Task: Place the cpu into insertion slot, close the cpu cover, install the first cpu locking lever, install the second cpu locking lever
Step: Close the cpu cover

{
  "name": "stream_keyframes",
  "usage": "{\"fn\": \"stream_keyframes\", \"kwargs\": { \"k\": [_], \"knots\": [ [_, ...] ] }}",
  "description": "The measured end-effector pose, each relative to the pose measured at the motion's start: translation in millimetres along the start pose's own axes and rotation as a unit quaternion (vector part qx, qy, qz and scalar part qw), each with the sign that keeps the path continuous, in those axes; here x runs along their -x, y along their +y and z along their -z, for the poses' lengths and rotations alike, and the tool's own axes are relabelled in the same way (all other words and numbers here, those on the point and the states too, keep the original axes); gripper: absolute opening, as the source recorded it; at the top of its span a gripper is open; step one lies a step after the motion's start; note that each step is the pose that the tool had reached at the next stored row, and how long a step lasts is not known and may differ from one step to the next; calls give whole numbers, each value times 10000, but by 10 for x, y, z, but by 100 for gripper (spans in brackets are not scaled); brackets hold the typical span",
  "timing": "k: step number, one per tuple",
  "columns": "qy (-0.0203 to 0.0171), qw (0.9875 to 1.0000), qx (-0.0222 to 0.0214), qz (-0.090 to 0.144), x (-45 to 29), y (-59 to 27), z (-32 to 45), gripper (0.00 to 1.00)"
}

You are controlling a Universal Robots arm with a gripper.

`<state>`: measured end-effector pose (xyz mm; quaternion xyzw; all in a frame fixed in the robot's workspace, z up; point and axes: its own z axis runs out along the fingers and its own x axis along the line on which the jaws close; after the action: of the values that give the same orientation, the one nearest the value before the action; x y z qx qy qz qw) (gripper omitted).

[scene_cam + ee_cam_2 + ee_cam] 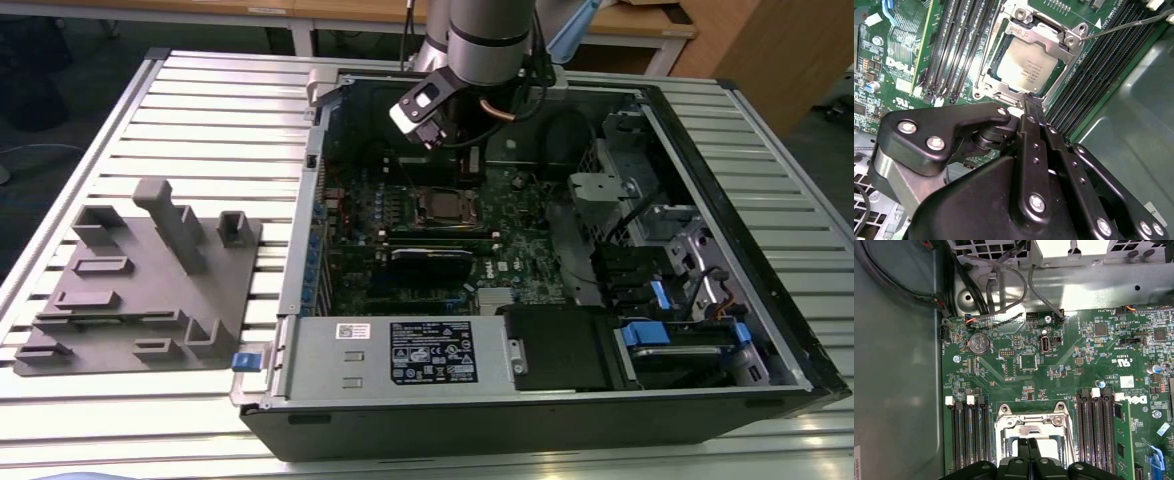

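The cpu [1026,65], a pale silver square, lies in the insertion slot [988,86] on the green motherboard. The silvery cpu cover [1046,36] lies down over its edges; it also shows in the first wrist view [1034,421]. One thin locking lever [1126,26] sticks out away from the socket's corner, and another [985,50] runs along its side. My gripper [1030,100] is shut with nothing between its black fingers, its tips right at the socket's near edge. In the exterior view the arm [483,40] reaches into the case above the socket [441,205].
Black memory slots [961,45] flank the socket on both sides. A long black card [430,262], a power supply [400,350] and drive bays with blue tabs [661,335] fill the case. Cables [999,285] hang by the case wall. A grey fixture [147,280] lies on the table.
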<state>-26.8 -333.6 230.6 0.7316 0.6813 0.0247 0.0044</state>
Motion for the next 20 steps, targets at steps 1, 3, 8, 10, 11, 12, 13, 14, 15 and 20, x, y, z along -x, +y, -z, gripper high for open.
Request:
{"fn": "stream_keyframes", "kwargs": {
  "k": [1,3,8,10,11,12,13,14,15,20],
  "knots": [
    [0,10000,0,0,0,0,0,11],
    [0,10000,0,0,0,-1,0,11],
    [5,9999,-3,107,0,-1,0,11],
    [8,9998,-6,207,0,-1,0,11],
    [11,9996,-8,270,0,-1,0,11],
    [14,9994,-10,341,0,-1,0,11],
    [17,9991,-13,415,0,-1,0,11],
    [20,9988,-15,492,0,-1,0,11],
    [23,9983,-17,575,0,-1,0,11],
    [35,9962,-26,869,0,-1,0,11]
  ]
}}
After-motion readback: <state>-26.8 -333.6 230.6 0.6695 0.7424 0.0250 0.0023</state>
